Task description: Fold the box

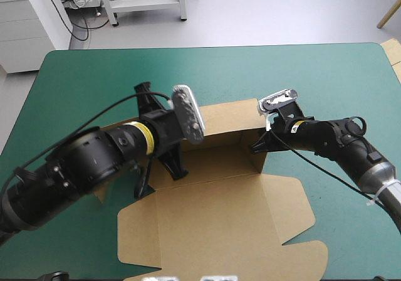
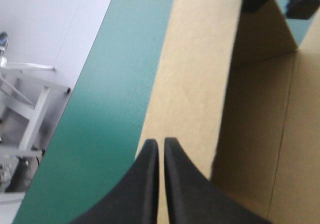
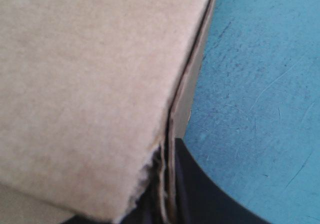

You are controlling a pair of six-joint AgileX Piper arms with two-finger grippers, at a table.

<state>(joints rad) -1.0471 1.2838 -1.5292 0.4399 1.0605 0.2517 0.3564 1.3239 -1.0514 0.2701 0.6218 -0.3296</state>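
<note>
**A:** Entry one, the largest?
**B:** Table (image 1: 94,80), teal-green cover. It fills most of the high view.

**A:** Entry two?
**B:** Box (image 1: 213,162), brown board, centre to lower centre of the high view, resting on the table. It is part-formed.
- Lid (image 1: 213,231): flat, spread toward the bottom edge of the frame, with rounded flaps at both its sides.
- Far wall (image 1: 229,115): raised, just above the middle of the frame.
- Right wall (image 1: 255,160): raised, meeting the far wall at a corner right of centre.

**A:** Entry three?
**B:** Left gripper (image 2: 160,145). Its arm enters from the left of the high view and ends at the far wall's left end. The black fingers are all but together, with a thin brown line in the narrow slit between them, but it is not clamped on the box. Ahead of the gripper a wall panel runs away from it, with teal-green cover beside it.

**A:** Entry four?
**B:** Right gripper (image 1: 259,145), right of centre in the high view, at the box's raised corner. In its wrist view, layered board edges sit between the black fingers (image 3: 200,194), which are closed on them. Teal-green cover lies just beside.

**A:** The smallest?
**B:** Strip of pale board (image 1: 393,50), upper right of the high view, at the table's right edge.
</note>
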